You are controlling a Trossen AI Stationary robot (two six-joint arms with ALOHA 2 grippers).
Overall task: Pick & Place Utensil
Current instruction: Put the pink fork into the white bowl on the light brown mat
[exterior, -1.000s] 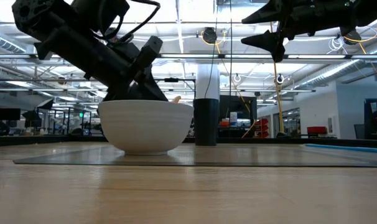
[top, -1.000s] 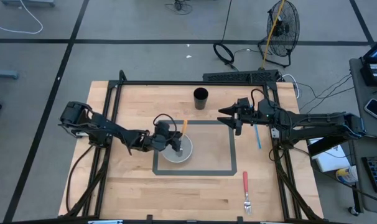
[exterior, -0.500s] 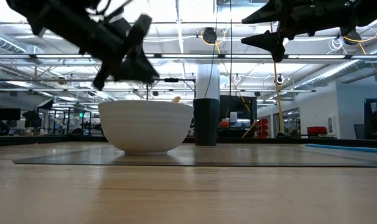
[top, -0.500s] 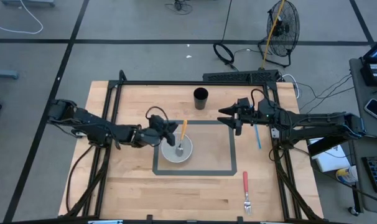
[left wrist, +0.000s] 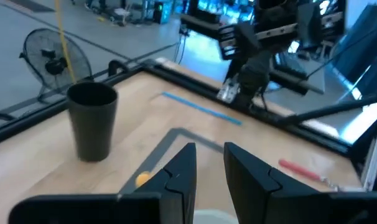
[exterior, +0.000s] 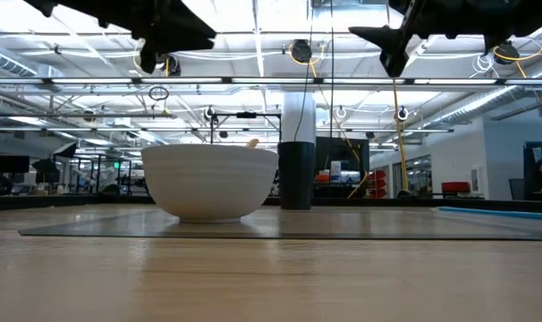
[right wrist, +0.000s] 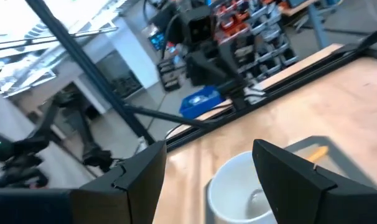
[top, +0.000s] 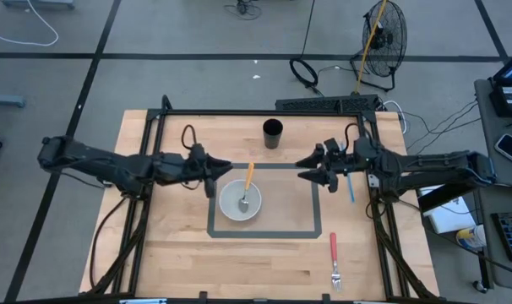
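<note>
A spoon with an orange handle lies inside the white bowl, its metal head in the bowl's hollow and its handle leaning over the far rim toward the black cup; in the low view only the handle tip shows above the bowl. The bowl sits within a grey taped rectangle on the wooden table. The left gripper hangs above the table just beside the bowl, on the side away from the right arm, its fingers parted with a narrow gap and holding nothing; the spoon lies apart from them, untouched. The left wrist view shows these fingers separated, with the cup beyond them. The right gripper hangs above the far right edge of the taped rectangle, well apart from the bowl, fingers spread wide and empty; its wrist view looks past them to the bowl. A blue utensil lies beyond the rectangle from the bowl, under the right arm, and a red-handled fork lies near the rectangle's near right corner.
</note>
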